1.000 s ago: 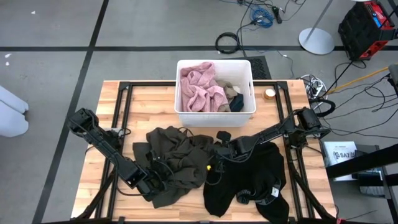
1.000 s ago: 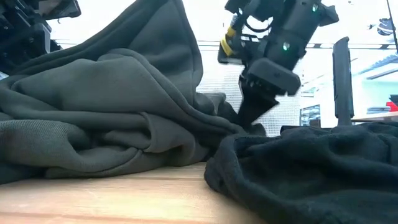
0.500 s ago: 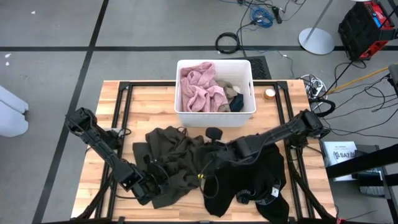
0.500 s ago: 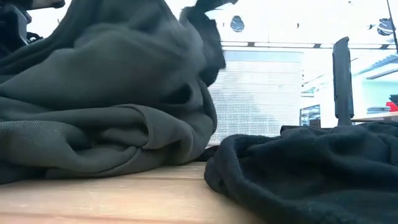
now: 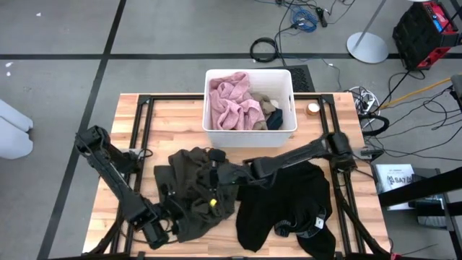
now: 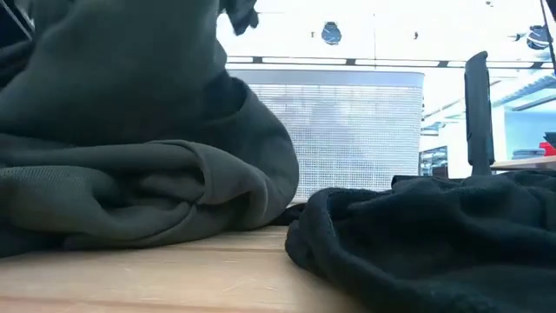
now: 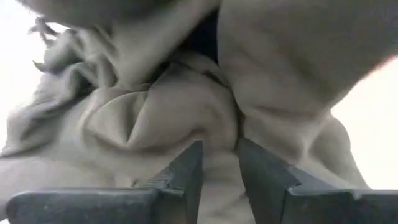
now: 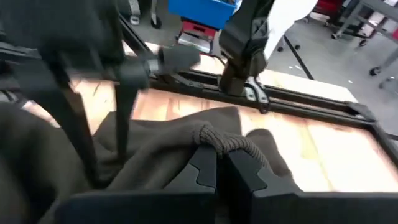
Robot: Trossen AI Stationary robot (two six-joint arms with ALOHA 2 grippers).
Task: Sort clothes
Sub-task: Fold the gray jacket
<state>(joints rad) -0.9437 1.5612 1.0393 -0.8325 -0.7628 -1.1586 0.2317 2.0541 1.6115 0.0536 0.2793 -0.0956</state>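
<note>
While right pincer (image 8: 221, 163) pinches olive-green garment (image 5: 195, 180) hem — left pincer (image 7: 217, 163) ajar on its front edge | black garment (image 5: 285, 209) beside.

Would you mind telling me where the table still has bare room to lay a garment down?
Bare wood lies between the white bin and the table's left edge, and right of the bin near a small round tin. The front is crowded: olive-green garment, black garment and both arms.

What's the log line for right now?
left gripper: closing on olive-green garment | right gripper: shut on its edge | black garment: on table
</note>
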